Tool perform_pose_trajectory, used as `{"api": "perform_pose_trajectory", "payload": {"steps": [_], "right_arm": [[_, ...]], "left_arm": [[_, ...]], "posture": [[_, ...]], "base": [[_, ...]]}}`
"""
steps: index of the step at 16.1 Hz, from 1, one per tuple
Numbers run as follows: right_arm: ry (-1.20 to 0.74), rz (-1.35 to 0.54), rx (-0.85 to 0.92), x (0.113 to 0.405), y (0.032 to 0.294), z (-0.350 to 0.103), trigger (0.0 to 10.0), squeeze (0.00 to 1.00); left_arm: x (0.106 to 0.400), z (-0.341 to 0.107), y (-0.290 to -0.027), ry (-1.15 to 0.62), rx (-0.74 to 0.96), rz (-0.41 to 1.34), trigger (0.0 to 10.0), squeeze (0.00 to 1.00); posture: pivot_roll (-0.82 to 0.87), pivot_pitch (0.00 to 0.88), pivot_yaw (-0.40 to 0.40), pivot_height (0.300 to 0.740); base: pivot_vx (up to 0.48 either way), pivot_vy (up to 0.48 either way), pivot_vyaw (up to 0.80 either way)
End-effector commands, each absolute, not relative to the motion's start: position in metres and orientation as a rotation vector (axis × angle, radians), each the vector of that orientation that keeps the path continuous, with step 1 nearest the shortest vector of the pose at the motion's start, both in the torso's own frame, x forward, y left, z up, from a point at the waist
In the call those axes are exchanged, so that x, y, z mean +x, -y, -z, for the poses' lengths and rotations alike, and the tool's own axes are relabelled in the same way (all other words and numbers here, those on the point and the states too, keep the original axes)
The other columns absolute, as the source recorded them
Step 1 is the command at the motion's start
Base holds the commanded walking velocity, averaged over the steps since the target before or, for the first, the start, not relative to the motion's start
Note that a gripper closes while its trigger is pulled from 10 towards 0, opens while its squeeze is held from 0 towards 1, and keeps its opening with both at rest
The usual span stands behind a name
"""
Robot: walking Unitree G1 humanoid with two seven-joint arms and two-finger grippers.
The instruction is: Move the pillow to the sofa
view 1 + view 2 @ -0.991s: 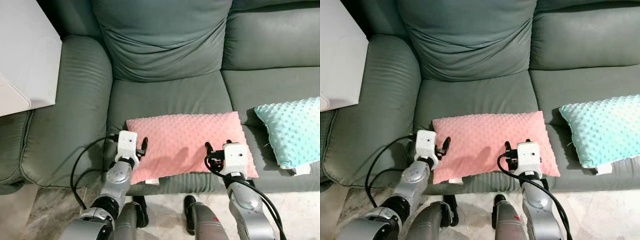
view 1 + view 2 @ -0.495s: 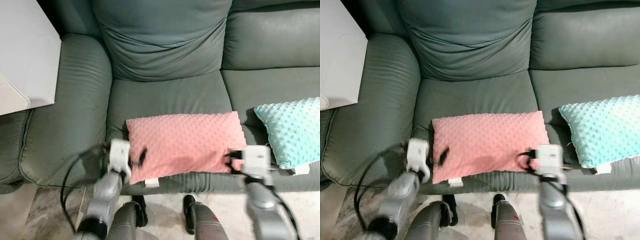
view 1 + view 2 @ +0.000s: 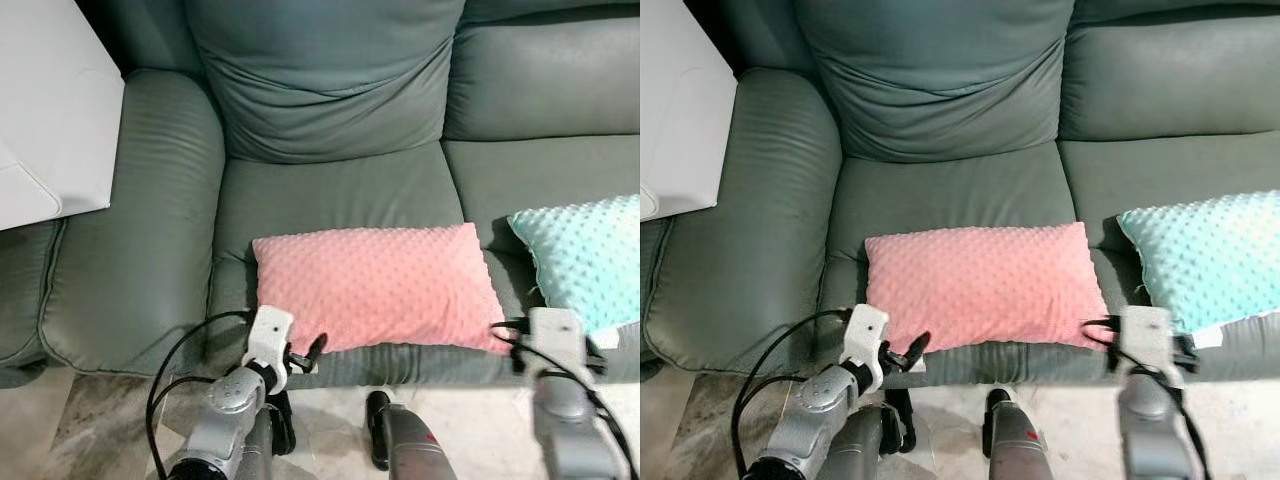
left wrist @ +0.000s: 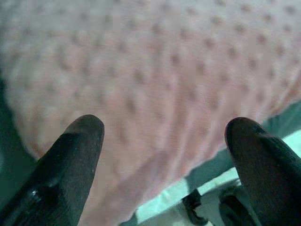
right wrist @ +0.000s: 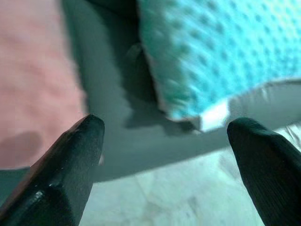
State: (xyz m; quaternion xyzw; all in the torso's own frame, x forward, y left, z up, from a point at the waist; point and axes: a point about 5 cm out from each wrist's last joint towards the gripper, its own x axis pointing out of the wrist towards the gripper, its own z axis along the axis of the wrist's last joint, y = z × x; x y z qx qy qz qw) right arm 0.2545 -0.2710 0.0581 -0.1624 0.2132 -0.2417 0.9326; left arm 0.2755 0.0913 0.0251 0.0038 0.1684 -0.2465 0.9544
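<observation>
Head views: your pink pillow [image 3: 372, 287] lies flat on green sofa [image 3: 330, 190] seat cushion, teal pillow [image 3: 585, 258] just beside.

Left wrist view: your left tool [image 4: 164, 141] spread wide, empty, facing pink pillow edge.

Right wrist view: your right tool [image 5: 167, 141] spread, empty, between both pillows.

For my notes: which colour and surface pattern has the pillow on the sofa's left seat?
Pink, with raised dots all over; the pillow shows best in the left eye view.

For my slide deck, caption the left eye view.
Pink pillow lies on the green sofa; both end effectors, left and right, released.
</observation>
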Motion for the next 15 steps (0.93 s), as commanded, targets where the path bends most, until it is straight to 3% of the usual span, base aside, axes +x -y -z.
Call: {"api": "perform_pose_trajectory", "payload": {"steps": [1,7,8,9,11,15], "right_arm": [[-0.482,0.511,-0.311,0.246,0.276,-0.046,10.0,1.0],[-0.501,0.478,-0.344,0.257,0.284,-0.034,10.0,1.0],[-0.49,0.458,-0.336,0.261,0.283,-0.033,10.0,0.87],[-0.486,0.446,-0.34,0.264,0.283,-0.031,10.0,0.53],[-0.474,0.439,-0.355,0.272,0.284,-0.032,10.0,0.0],[-0.437,0.423,-0.322,0.289,0.282,-0.038,10.0,0.0]], "left_arm": [[0.268,-0.017,-0.093,-0.389,0.011,0.506,10.0,0.0],[0.272,-0.018,-0.092,-0.427,0.046,0.515,10.0,0.0],[0.273,-0.019,-0.091,-0.428,0.047,0.515,10.0,0.0],[0.275,-0.019,-0.091,-0.43,0.048,0.514,10.0,0.0],[0.277,-0.02,-0.089,-0.433,0.051,0.514,10.0,0.0],[0.287,-0.024,-0.093,-0.433,0.031,0.418,10.0,0.0]], "posture": [[-0.09,0.421,0.074,0.74],[-0.06,0.442,0.087,0.74],[-0.05,0.445,0.091,0.74],[-0.05,0.451,0.092,0.74],[-0.03,0.457,0.095,0.74],[0.0,0.466,0.103,0.74]], "base": [[0.0,0.0,0.0],[0.0,0.0,0.0],[0.0,0.0,0.0],[0.0,0.0,0.0],[0.0,0.0,0.0],[0.0,0.0,0.0]]}}
